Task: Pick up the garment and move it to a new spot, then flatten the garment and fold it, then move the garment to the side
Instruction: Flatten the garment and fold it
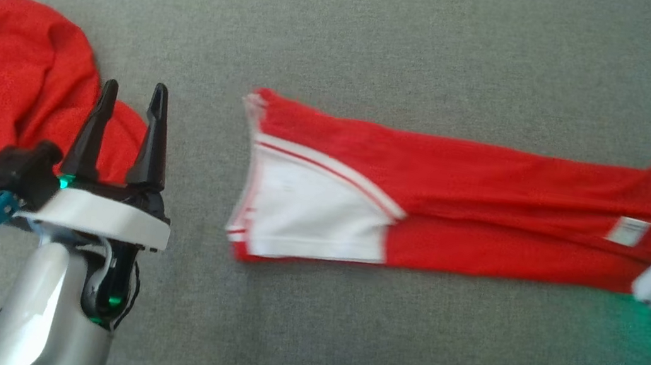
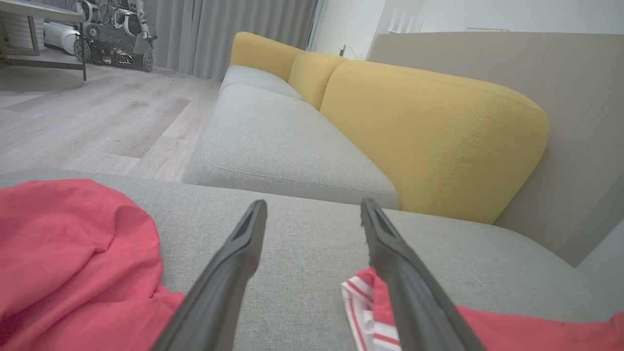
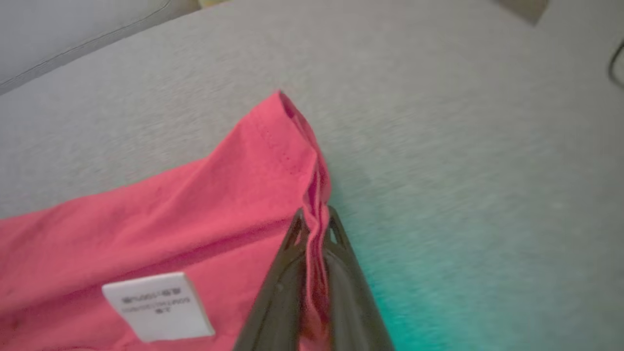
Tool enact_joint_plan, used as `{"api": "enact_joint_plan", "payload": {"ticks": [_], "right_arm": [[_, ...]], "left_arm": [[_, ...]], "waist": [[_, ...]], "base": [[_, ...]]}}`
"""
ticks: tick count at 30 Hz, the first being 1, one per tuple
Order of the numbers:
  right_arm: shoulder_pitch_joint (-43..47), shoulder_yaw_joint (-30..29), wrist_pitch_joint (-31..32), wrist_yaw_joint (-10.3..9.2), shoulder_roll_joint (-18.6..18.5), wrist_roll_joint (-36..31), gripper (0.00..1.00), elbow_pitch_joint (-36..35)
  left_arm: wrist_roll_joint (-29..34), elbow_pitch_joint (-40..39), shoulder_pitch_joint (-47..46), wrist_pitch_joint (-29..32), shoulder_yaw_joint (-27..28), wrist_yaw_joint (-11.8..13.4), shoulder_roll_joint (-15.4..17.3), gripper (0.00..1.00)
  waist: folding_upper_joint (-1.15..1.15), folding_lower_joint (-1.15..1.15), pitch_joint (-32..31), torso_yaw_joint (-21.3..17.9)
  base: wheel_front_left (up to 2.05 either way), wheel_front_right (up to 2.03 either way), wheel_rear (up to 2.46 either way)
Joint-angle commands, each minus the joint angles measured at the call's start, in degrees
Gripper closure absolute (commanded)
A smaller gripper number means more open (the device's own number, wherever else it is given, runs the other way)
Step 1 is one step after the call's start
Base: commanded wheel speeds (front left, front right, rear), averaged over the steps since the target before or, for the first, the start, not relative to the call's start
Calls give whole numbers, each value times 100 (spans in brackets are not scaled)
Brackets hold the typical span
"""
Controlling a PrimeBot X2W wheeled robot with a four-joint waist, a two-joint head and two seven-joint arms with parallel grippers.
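Right gripper (image 3: 314, 222) fingers clenched on garment (image 1: 459, 182) hem, bases cut off. Left gripper (image 1: 133, 93) fingers spread, left of garment; red cloth (image 1: 0, 92) beyond, cropped.

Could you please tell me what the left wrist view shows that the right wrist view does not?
Left wrist view: the open left gripper, a crumpled red garment beside it, the striped white corner of the laid-out garment, yellow backrests and wood floor. Right wrist view: the right gripper shut on the laid-out garment's red edge, with a white label nearby. Both: the laid-out garment and the grey seat under it.
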Motion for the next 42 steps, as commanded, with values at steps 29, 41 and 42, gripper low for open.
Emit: {"api": "enact_joint_plan", "payload": {"ticks": [29, 41, 42], "right_arm": [[-147, 683, 541, 11, 1001, -169, 100, -1907], [197, 2359, 313, 11, 1006, 1528, 100, -2070], [188, 2473, 255, 11, 1006, 1623, 100, -2025]], "left_arm": [[-223, -138, 422, -30, 111, 100, -15, 0], [-231, -164, 511, -30, 107, 99, -16, 0], [-243, -162, 506, -30, 90, 101, -16, 0]], "waist": [[0, 0, -1124, 39], [0, 0, -1096, 225], [0, 0, -1074, 242]], "base": [[0, 0, 0], [0, 0, 0], [0, 0, 0]]}}
